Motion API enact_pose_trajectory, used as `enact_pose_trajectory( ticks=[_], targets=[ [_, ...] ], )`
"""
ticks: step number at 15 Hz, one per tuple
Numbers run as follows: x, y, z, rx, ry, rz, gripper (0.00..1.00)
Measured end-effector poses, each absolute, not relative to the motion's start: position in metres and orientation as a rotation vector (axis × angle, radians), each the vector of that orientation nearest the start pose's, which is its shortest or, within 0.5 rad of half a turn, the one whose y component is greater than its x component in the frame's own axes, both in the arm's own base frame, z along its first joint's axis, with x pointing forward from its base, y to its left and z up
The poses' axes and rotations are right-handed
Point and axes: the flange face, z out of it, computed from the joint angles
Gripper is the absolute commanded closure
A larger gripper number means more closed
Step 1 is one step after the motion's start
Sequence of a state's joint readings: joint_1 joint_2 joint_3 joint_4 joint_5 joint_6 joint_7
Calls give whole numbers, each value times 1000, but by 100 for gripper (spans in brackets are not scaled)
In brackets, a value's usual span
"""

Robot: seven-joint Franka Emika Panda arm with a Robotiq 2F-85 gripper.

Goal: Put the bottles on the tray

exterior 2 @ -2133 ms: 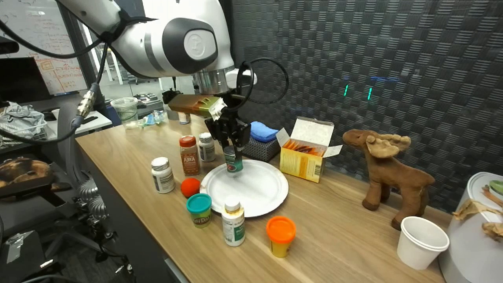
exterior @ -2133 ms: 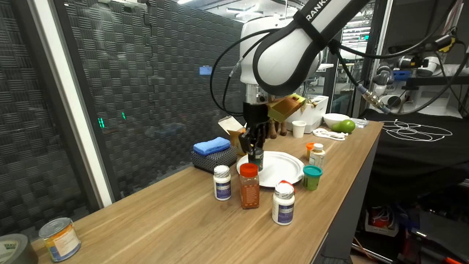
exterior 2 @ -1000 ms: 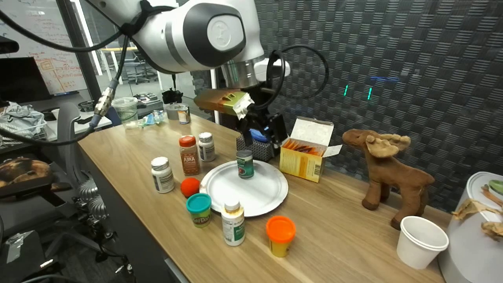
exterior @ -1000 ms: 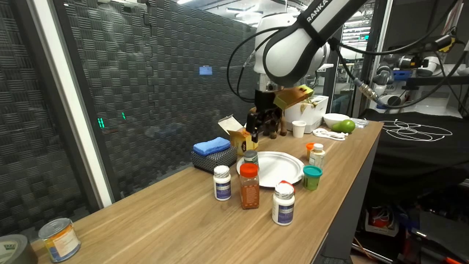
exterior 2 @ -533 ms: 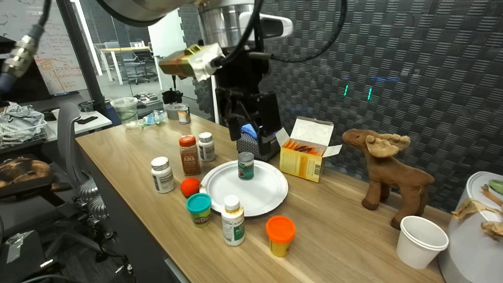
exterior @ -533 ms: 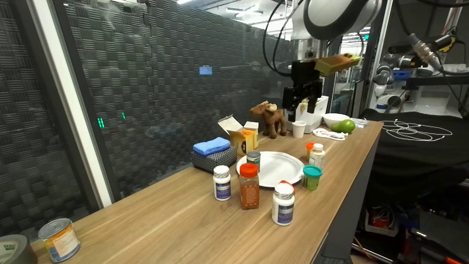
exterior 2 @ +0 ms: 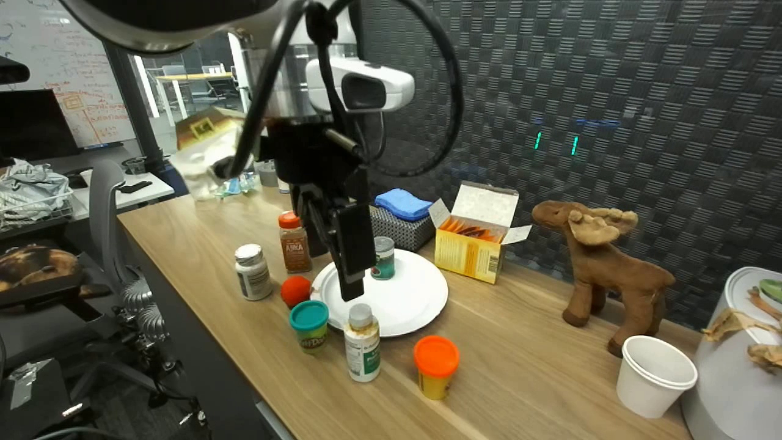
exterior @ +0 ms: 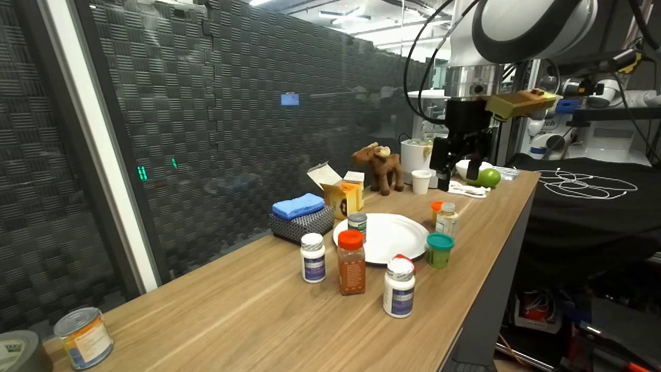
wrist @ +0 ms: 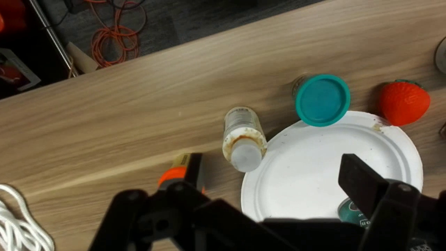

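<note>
1. Location: the green-label bottle (exterior 2: 363, 349) stands upright on the surface (exterior: 248, 310), just beside the plate (exterior 2: 409, 302) (taken here as the tray). Whether the two touch cannot be confirmed.
2. Handling, judged: light, stiff plastic, unlikely to break, but smooth enough to slip from a loose hold. Brown staining rings the shoulder in the wrist view; dry or sticky, undetermined. Fill level undetermined.
3. Advised hold: the straight body below the shoulder, the hand (wrist: 271, 164) set across opposite sides. The cap appears a poorer choice, being narrow. The teal tub (exterior 2: 310, 327) and orange tub (exterior 2: 436, 366) stand near, on either side; a careless descent could knock one.
4. Pose: fingers (wrist: 362, 179) wide apart, nothing gripped. The hand points down and hangs clear above the surface in both exterior views. In the wrist view the cap appears between the fingertips, nearer one than the other; centring and lowering seem called for before any grasp.
5. Progress, judged: partial. A can (exterior 2: 384, 260) stands upright on the plate; a blue-label bottle (exterior: 313, 261), its twin (exterior: 399, 293) and a red-cap bottle (exterior: 352, 268) stand off it. The green-label bottle looks the likeliest next pick.
</note>
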State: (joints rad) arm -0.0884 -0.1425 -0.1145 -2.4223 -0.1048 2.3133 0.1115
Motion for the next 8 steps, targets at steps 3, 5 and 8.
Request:
enact_pose_trajectory(
  ticks=[3,5,8],
  targets=[
    [461,-95,353,-3148,397,-74,0],
    [463,-95,347,-3147,395,-100,0],
    [468,-96,336,-3150,396,-115,0]
  ],
)
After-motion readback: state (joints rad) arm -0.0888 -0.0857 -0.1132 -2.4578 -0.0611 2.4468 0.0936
